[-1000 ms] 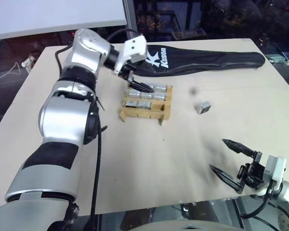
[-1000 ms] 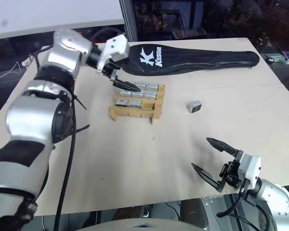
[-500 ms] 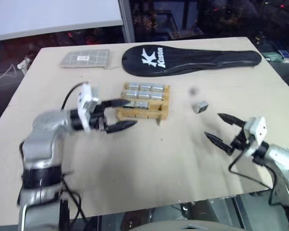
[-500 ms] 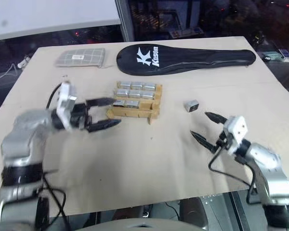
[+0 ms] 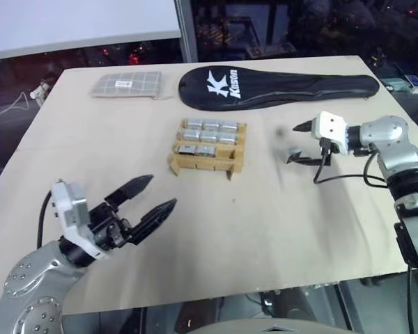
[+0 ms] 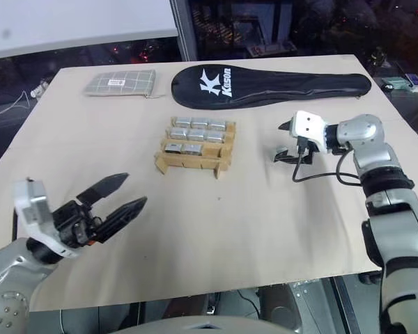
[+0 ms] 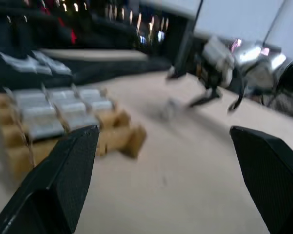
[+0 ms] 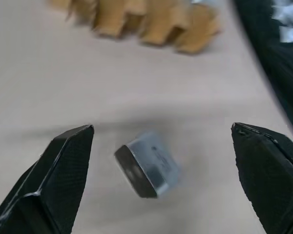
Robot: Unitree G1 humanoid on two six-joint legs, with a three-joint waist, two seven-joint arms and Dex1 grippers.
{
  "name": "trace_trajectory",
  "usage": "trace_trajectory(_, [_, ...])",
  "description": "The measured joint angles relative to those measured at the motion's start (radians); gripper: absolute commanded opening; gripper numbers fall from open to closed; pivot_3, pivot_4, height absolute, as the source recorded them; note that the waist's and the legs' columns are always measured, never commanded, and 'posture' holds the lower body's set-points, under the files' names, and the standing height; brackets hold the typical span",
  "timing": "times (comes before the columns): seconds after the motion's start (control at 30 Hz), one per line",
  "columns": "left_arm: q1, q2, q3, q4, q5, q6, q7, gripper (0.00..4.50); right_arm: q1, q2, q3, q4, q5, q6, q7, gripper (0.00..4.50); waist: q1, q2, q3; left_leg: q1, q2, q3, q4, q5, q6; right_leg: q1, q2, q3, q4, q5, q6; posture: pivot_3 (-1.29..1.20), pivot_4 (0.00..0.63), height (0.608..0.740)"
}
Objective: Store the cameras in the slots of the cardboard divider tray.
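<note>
The cardboard divider tray is seen mid-counter, with cameras seated in its rear slots. One loose camera is seen on the counter between the spread fingers of the right gripper, untouched. The left gripper is held near the front edge, fingers apart, empty.

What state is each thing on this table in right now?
Cardboard divider tray: eight slots filled, front row partly empty.
Loose camera: lying on the table, ungripped.
Right gripper: jaws open around the loose camera.
Left gripper: jaws open, empty.
Racket cover: lying flat.
</note>
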Motion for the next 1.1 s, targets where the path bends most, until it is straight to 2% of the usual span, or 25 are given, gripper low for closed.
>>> trace_trajectory(0.1, [0.085, 0.014, 0.008, -0.049, -0.067, -0.012, -0.03, 4.43, -0.096, 0.031, 0.044, 0.13, -0.076, -0.061, 0.003, 4.5, -0.007, 0.0, 0.0, -0.001, 0.0, 0.001, -0.001, 0.0, -0.001, -0.001, -0.001, 0.001, -0.002, 0.0, 0.0, 0.0, 0.15, 0.74])
trace_trajectory(0.17, [0.15, 0.056, 0.011, -0.069, -0.076, -0.018, -0.046, 4.43, -0.149, 0.04, 0.08, 0.207, -0.141, -0.11, 0.001, 4.5, -0.006, 0.0, 0.0, -0.002, 0.0, 0.001, -0.003, 0.0, -0.001, -0.002, -0.001, 0.001, -0.003, 0.0, 0.0, 0.0, 0.15, 0.74])
trace_trajectory(0.33, [0.238, 0.194, 0.04, -0.079, -0.077, -0.019, -0.102, 4.43, -0.195, 0.059, 0.135, 0.295, -0.261, -0.186, -0.02, 4.5, -0.008, 0.002, 0.001, -0.001, 0.0, 0.0, -0.004, 0.0, 0.0, -0.002, 0.0, 0.0, -0.003, -0.002, -0.004, 0.0, 0.15, 0.74])
trace_trajectory(0.47, [0.275, 0.238, 0.065, -0.083, -0.077, -0.021, -0.123, 4.43, -0.213, 0.06, 0.15, 0.327, -0.317, -0.208, -0.042, 4.5, -0.012, 0.003, 0.002, -0.001, 0.0, 0.001, -0.004, 0.0, 0.0, -0.002, 0.001, 0.001, -0.002, -0.002, -0.004, 0.0, 0.15, 0.74])
trace_trajectory(0.57, [0.29, 0.26, 0.064, -0.083, -0.076, -0.022, -0.133, 4.5, -0.229, 0.065, 0.149, 0.334, -0.331, -0.21, -0.045, 3.73, -0.014, 0.003, 0.002, -0.001, 0.001, 0.001, -0.004, 0.0, 0.0, -0.002, 0.002, 0.001, -0.002, -0.002, -0.004, 0.0, 0.15, 0.74])
trace_trajectory(0.77, [0.292, 0.279, 0.064, -0.074, -0.067, -0.027, -0.149, 4.5, -0.245, 0.086, 0.137, 0.342, -0.34, -0.213, -0.043, 0.78, -0.015, 0.004, 0.002, 0.0, 0.001, 0.001, -0.006, 0.0, 0.0, -0.003, 0.003, 0.002, -0.002, -0.002, -0.004, 0.0, 0.15, 0.74])
trace_trajectory(0.8, [0.29, 0.283, 0.064, -0.067, -0.066, -0.027, -0.153, 4.5, -0.253, 0.086, 0.137, 0.343, -0.343, -0.211, -0.047, 0.66, -0.016, 0.004, 0.002, 0.0, 0.001, 0.002, -0.006, 0.0, 0.0, -0.003, 0.003, 0.002, -0.002, -0.002, -0.004, 0.0, 0.15, 0.74])
trace_trajectory(1.1, [0.288, 0.308, 0.068, -0.023, -0.054, -0.044, -0.204, 4.5, -0.253, 0.098, 0.109, 0.346, -0.335, -0.203, -0.013, 0.66, -0.016, 0.007, 0.004, 0.0, 0.001, 0.002, -0.008, 0.0, 0.0, -0.004, 0.003, 0.003, -0.002, -0.002, -0.004, 0.0, 0.15, 0.74])
